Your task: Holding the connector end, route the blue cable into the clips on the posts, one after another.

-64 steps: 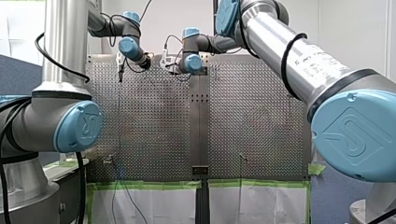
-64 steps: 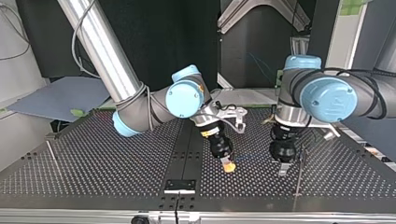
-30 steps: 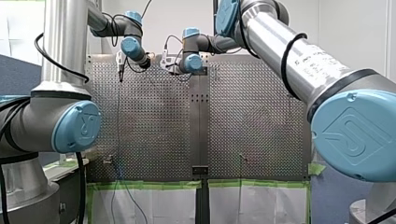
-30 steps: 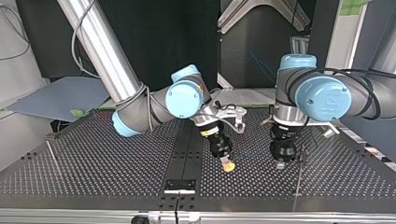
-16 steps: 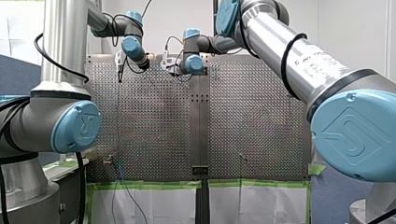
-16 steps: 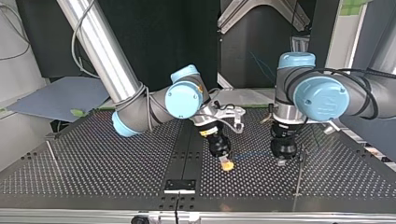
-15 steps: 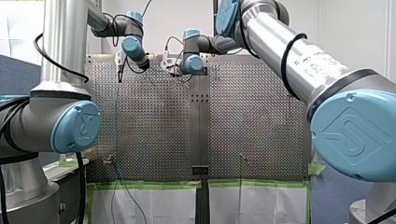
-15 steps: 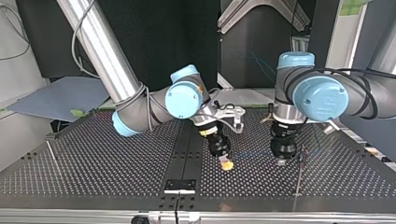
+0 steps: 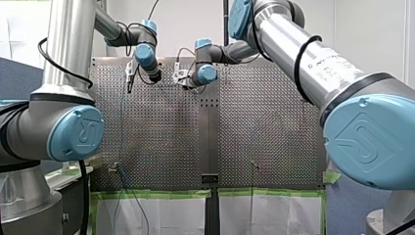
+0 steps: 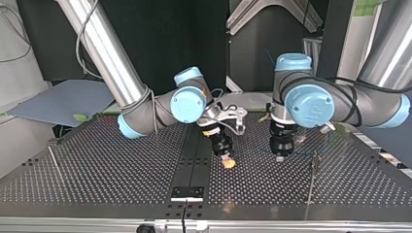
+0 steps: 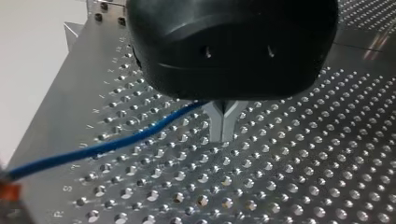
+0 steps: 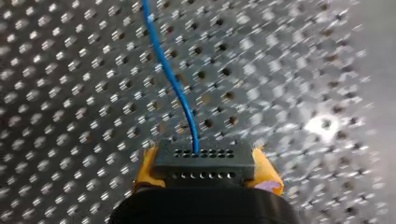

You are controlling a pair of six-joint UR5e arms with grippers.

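My right gripper (image 12: pixel 205 168) clamps the rigid connector (image 12: pixel 204 158), the sound hold. My left gripper (image 11: pixel 223 127) pinches the blue cable (image 11: pixel 116 141), seemingly light and limp.

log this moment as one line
right tool: shut on connector | left tool: shut on blue cable | cable: spans between tools | post: beside left tool, apart

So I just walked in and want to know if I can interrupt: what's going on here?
A blue cable is being routed over the perforated table. My right claw, with yellow pads, is shut on the black connector at the cable's end. My left claw is pinched shut on the cable further along. A thin post stands at the top view's right. I can't tell whether any clip holds the cable yet.
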